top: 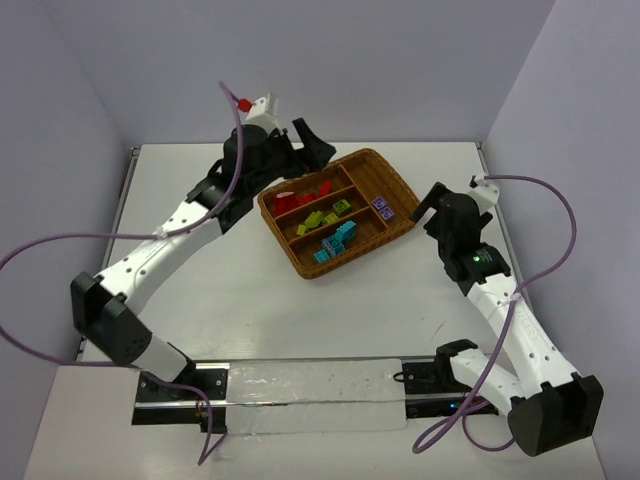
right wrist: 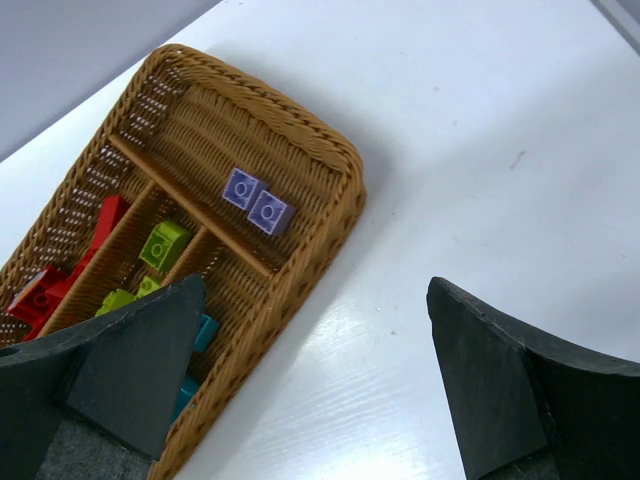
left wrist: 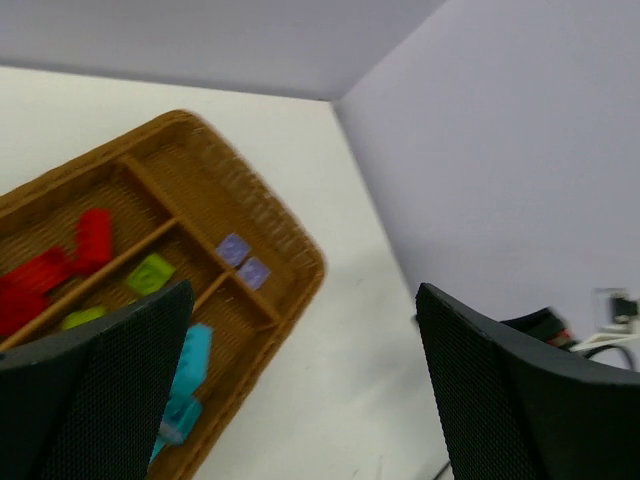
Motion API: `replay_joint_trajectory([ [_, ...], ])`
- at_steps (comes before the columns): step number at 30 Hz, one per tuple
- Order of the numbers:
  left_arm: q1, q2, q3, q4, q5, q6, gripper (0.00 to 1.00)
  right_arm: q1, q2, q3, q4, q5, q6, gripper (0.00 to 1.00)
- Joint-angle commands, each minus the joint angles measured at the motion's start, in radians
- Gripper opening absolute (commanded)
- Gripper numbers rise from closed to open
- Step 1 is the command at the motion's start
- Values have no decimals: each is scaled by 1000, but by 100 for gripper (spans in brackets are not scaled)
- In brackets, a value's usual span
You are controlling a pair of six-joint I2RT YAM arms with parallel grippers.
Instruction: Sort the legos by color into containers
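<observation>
While both hang spread and empty, the left pincer [left wrist: 300, 390] is by the far side of the wicker tray [top: 400, 195], the right pincer [right wrist: 315, 380] off its right end. Tray sits on white surface [top: 250, 300]; slots hold red legos [top: 305, 193] farthest, yellow-green legos [top: 322, 218] middle, cyan legos [top: 338, 240] nearest, two purple legos [top: 382, 207] crosswise.

The left arm [top: 150, 262] and the right arm [top: 520, 330] have white shells and black joint housings; a purple cable [top: 60, 240] trails each. The left gripper [left wrist: 303, 300] has black mesh-textured fingers [left wrist: 110, 380], the right gripper [right wrist: 315, 290] dark grey.
</observation>
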Motion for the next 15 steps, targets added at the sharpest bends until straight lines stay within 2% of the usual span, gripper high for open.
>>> replay_joint_trajectory([
  [1,0,-194,-173,14,-171,88,99,-6,-41,-29,-46,60,20,99],
  [3,1,-303,-284,11,-238,102,99,-7,-47,-42,-48,59,25,99],
  [7,6,-446,-394,-16,-339,118,99,-7,-50,-58,-49,63,30,99],
  [15,18,-607,-490,-124,-491,111,99,-7,-65,-79,-52,60,34,99],
])
